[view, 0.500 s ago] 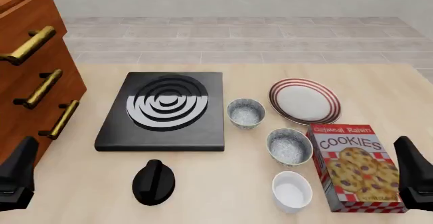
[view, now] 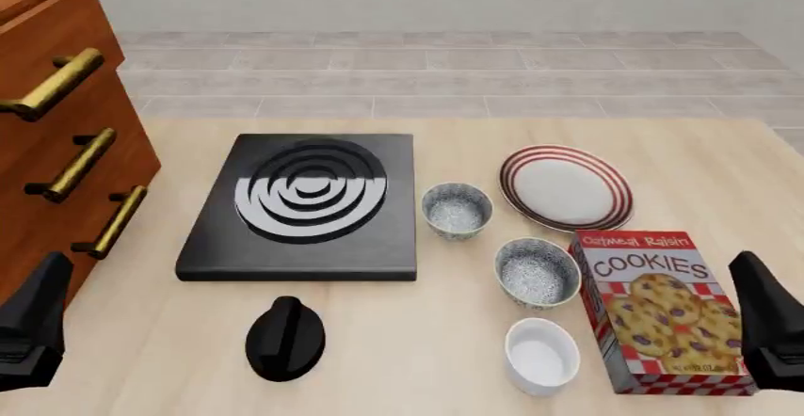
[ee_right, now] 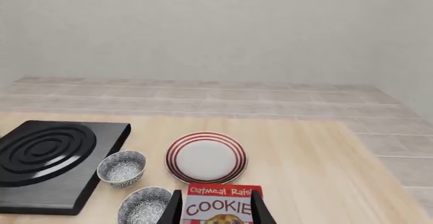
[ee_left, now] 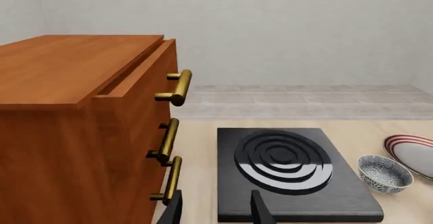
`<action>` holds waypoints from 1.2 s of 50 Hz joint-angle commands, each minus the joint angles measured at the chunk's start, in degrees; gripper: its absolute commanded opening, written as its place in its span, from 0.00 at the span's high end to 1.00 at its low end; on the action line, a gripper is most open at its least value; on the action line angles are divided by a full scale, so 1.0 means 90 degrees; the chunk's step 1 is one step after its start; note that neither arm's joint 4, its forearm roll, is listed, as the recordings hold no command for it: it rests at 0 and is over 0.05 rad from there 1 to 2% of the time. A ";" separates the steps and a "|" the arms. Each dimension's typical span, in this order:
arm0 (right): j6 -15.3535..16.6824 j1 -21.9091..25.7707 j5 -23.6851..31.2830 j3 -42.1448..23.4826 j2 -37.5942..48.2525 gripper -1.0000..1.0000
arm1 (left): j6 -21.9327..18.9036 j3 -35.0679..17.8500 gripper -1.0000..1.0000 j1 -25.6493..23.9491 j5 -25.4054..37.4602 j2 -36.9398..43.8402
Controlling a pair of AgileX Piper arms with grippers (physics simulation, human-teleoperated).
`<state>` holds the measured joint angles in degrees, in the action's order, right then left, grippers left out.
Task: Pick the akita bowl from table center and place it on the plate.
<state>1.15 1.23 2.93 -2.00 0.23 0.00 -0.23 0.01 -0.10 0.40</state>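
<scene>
Your left pincer [ee_left: 215,211] hangs spread and empty beside the cooktop [view: 305,206]; the akita bowl [view: 457,211] sits mid-bench, just left of the striped plate [view: 567,188]; your right pincer [ee_right: 215,209] hangs spread above the cookie box [view: 662,310].

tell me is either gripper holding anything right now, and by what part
Nothing is held. The left gripper and right gripper are both open and empty; the akita bowl sits untouched on the table.

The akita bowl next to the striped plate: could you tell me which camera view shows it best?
The front view: the akita bowl sits whole, unobstructed, near centre. The right wrist view shows it whole but off to one side; the left wrist view shows it near the frame edge.
</scene>
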 commanded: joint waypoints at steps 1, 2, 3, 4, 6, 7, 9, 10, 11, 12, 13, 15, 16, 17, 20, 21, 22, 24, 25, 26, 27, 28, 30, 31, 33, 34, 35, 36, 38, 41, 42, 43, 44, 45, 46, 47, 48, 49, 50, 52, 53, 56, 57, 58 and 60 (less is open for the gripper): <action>0.0066 0.0213 0.0664 -0.0703 0.0006 0.00 | 0.0000 -0.0002 0.00 0.0001 -0.0001 0.0002; 0.0085 0.0246 0.0777 -0.0864 0.0054 0.00 | 0.0000 -0.0002 0.00 0.0000 -0.0001 0.0004; 0.0063 0.0261 0.0783 -0.0916 0.0125 0.00 | 0.0000 -0.0002 0.00 -0.0001 -0.0001 0.0003; 0.0106 0.0398 0.0654 -0.0946 0.0426 0.00 | 0.0000 -0.0002 0.00 -0.0001 -0.0001 0.0003; -0.0135 0.0441 0.0579 -0.1110 0.0728 0.00 | 0.0000 -0.0002 0.00 0.0000 -0.0001 0.0003; -0.0135 0.0441 0.0583 -0.1111 0.0724 0.00 | 0.0000 -0.0002 0.00 0.0000 -0.0001 0.0003; 0.0074 0.0715 0.0753 -0.1402 0.0900 0.00 | 0.0001 -0.0002 0.00 -0.0001 -0.0001 0.0005; 0.0397 0.0935 0.0767 -0.1456 0.1091 0.00 | 0.0002 -0.0002 0.00 0.0002 -0.0001 0.0004; 0.0492 0.1078 0.0787 -0.1518 0.1316 0.00 | 0.0000 -0.0002 0.00 0.0000 -0.0001 0.0003; 0.0466 0.1177 0.0690 -0.1504 0.1683 0.00 | 0.0000 -0.0002 0.00 -0.0001 -0.0001 0.0004; 0.0461 0.1179 0.0778 -0.1612 0.1663 0.00 | -0.0001 -0.0002 0.00 -0.0001 -0.0001 0.0004; 0.0671 0.1360 0.0813 -0.1706 0.1797 0.00 | 0.0000 -0.0002 0.00 -0.0001 -0.0001 0.0004; 0.0671 0.1360 0.0811 -0.1706 0.1799 0.00 | 0.0000 -0.0002 0.00 -0.0001 -0.0001 0.0004; 0.0680 0.1385 0.0801 -0.1728 0.1849 0.00 | 0.0001 -0.0002 0.00 0.0000 -0.0001 0.0003; 0.0842 0.1583 0.0776 -0.1845 0.2264 0.00 | 0.0001 -0.0002 0.00 0.0001 -0.0001 0.0003; 0.0841 0.1609 0.0786 -0.1881 0.2295 0.00 | 0.0002 -0.0002 0.00 0.0000 -0.0001 0.0003; 0.0850 0.1616 0.0801 -0.1960 0.2327 0.00 | 0.0001 -0.0002 0.00 -0.0002 -0.0001 0.0004; 0.1002 0.1705 0.0734 -0.2012 0.2513 0.00 | 0.0000 -0.0002 0.00 0.0001 -0.0001 0.0004; 0.1023 0.1696 0.0714 -0.2045 0.2603 0.00 | 0.0002 -0.0002 0.00 0.0001 -0.0001 0.0003; 0.1166 0.1688 0.0669 -0.2054 0.2727 0.00 | 0.0001 -0.0002 0.00 0.0000 -0.0001 0.0004; 0.1278 0.1715 0.0624 -0.2055 0.2830 0.00 | 0.0000 -0.0002 0.00 -0.0003 -0.0001 0.0004; 0.1347 0.1759 0.0599 -0.2051 0.2936 0.00 | -0.0001 -0.0002 0.00 0.0001 -0.0001 0.0003; 0.1541 0.1866 0.0439 -0.1997 0.3201 0.00 | 0.0002 -0.0002 0.00 0.0000 -0.0001 0.0003; 0.1616 0.1924 0.0408 -0.2015 0.3345 0.00 | 0.0003 -0.0002 0.00 0.0002 -0.0001 0.0005; 0.1826 0.1904 0.0320 -0.2023 0.3817 0.00 | -0.0004 -0.0002 0.00 -0.0002 -0.0001 0.0002; 0.1864 0.1909 0.0231 -0.2012 0.4042 0.00 | 0.0003 -0.0002 0.00 -0.0001 -0.0001 0.0003; 0.1963 0.2022 0.0220 -0.2019 0.4060 0.00 | -0.0001 -0.0002 0.00 0.0000 -0.0001 0.0004; 0.2194 0.2082 0.0186 -0.2012 0.4069 0.00 | 0.0001 -0.0002 0.00 0.0000 -0.0001 0.0003; 0.2180 0.2041 0.0209 -0.2152 0.4259 0.00 | 0.0001 -0.0002 0.00 0.0000 -0.0001 0.0003; 0.2393 0.2175 0.0239 -0.2318 0.4582 0.00 | 0.0000 -0.0002 0.00 0.0001 -0.0001 0.0004; 0.2431 0.2200 0.0227 -0.2365 0.4687 0.00 | 0.0000 -0.0002 0.00 0.0001 -0.0001 0.0004; 0.2555 0.2219 0.0185 -0.2386 0.4827 0.00 | 0.0000 -0.0002 0.00 -0.0001 -0.0001 0.0003; 0.2594 0.2268 0.0174 -0.2437 0.4943 0.00 | -0.0001 -0.0002 0.00 0.0000 -0.0001 0.0004; 0.2644 0.2328 0.0160 -0.2501 0.5106 0.00 | 0.0002 -0.0002 0.00 0.0000 -0.0001 0.0003; 0.2720 0.2328 0.0143 -0.2520 0.5162 0.00 | 0.0002 -0.0002 0.00 0.0000 -0.0001 0.0003; 0.2779 0.2360 0.0157 -0.2559 0.5198 0.00 | 0.0000 -0.0002 0.00 0.0000 -0.0001 0.0003; 0.2905 0.2374 0.0122 -0.2605 0.5334 0.00 | 0.0000 -0.0002 0.00 0.0000 -0.0001 0.0003; 0.2973 0.2419 0.0116 -0.2658 0.5499 0.00 | 0.0001 -0.0002 0.00 0.0001 -0.0001 0.0003; 0.2969 0.2460 0.0128 -0.2696 0.5560 0.00 | 0.0000 -0.0002 0.00 0.0000 -0.0001 0.0002; 0.3006 0.2452 0.0158 -0.2818 0.5685 0.00 | 0.0001 -0.0002 0.00 0.0000 -0.0001 0.0002; 0.3024 0.2465 0.0114 -0.2862 0.5826 0.00 | 0.0001 -0.0002 0.00 -0.0001 -0.0001 0.0004; 0.3336 0.2523 -0.0084 -0.2919 0.6362 0.00 | 0.0001 -0.0002 0.00 -0.0001 -0.0001 0.0002; 0.3473 0.2524 -0.0121 -0.2994 0.6540 0.00 | 0.0000 -0.0002 0.00 0.0000 -0.0001 0.0003; 0.3638 0.2545 -0.0166 -0.3022 0.6672 0.00 | 0.0002 -0.0002 0.00 0.0000 -0.0001 0.0003; 0.3865 0.2613 -0.0229 -0.3053 0.6926 0.00 | 0.0001 -0.0002 0.00 0.0001 -0.0001 0.0002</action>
<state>28.38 22.73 3.30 -26.48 51.45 0.01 -0.24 0.01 -0.11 0.43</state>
